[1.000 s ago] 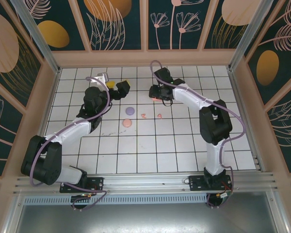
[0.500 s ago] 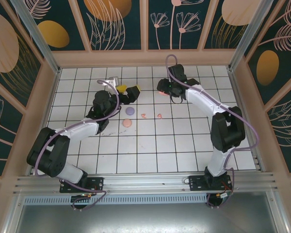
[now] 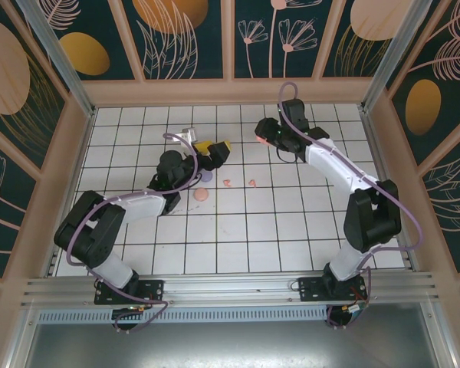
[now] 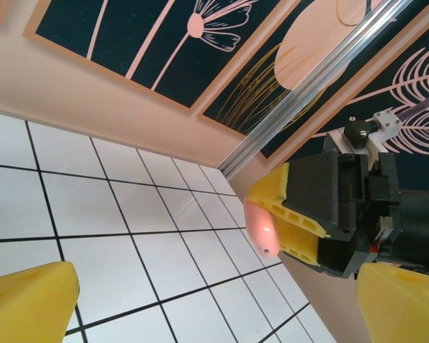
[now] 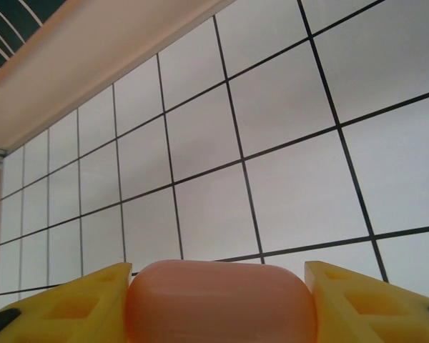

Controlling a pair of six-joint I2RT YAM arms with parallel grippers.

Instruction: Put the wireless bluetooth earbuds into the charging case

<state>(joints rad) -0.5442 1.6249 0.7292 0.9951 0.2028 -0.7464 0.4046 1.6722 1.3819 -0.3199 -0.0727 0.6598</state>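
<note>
Now your right gripper (image 3: 264, 137) is clamping the pink case (image 5: 222, 301) upper centre; your left gripper (image 3: 214, 147) is gaping wide.

left gripper (image 4: 214, 309) jaws wide apart | right gripper (image 4: 270, 214) opposite, clamping pink rounded piece (image 4: 262, 230), possibly the charging case

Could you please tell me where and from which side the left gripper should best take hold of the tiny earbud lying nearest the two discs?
Probably from straight above, closing across its body: the earbud lies low on the tiled table with bare tile around it, so no side hold offers itself. Its stem's direction is too small to tell. The left gripper is open.
</note>
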